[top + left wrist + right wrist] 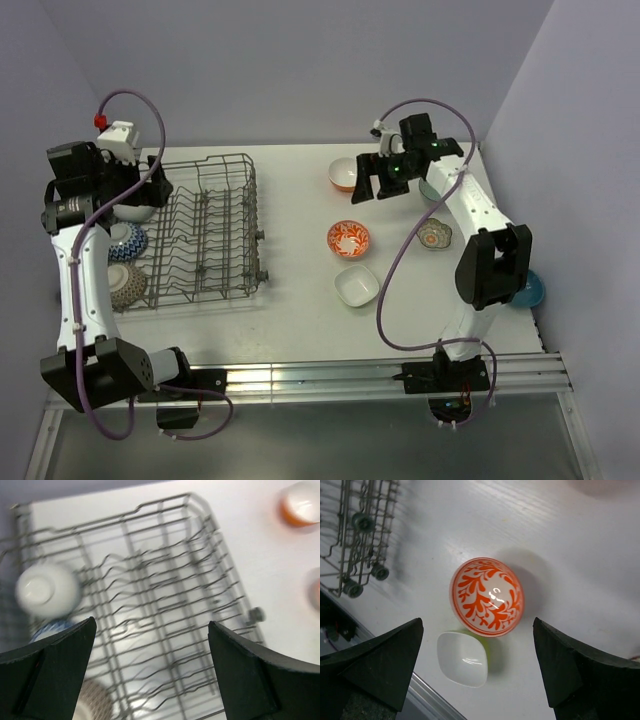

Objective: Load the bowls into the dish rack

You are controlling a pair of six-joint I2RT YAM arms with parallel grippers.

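1. Grey wire dish rack (215,225) stands on a white table (300,325). Three bowls sit among the tines of its L side: white round bowl (47,590) at the far end, blue-patterned bowl (50,628) just nearer the arms, dull-patterned bowl (125,283) nearest. The rack's other rows hold nothing.
2. L gripper (151,624) hangs above the rack's L side, fingers spread wide, nothing between them. Wrist view is blurred.
3. Five bowls lie loose R of the rack, all apart from it:
   - Orange bowl w/ white inside (343,175), level w/ the rack's far end.
   - Red-orange patterned bowl (487,596), opposite the rack's middle.
   - White square bowl (462,659), opposite its near end, close beside the patterned one.
   - Scalloped multicolour bowl (435,235), further R.
   - Blue bowl (527,290), farthest from the rack, half hidden behind the R arm.
4. R gripper (478,624) hovers R of the rack near the orange bowl. Its fingers are wide apart and empty. Its camera looks down on the red-orange patterned bowl, w/ the rack's corner at the upper L of that view.
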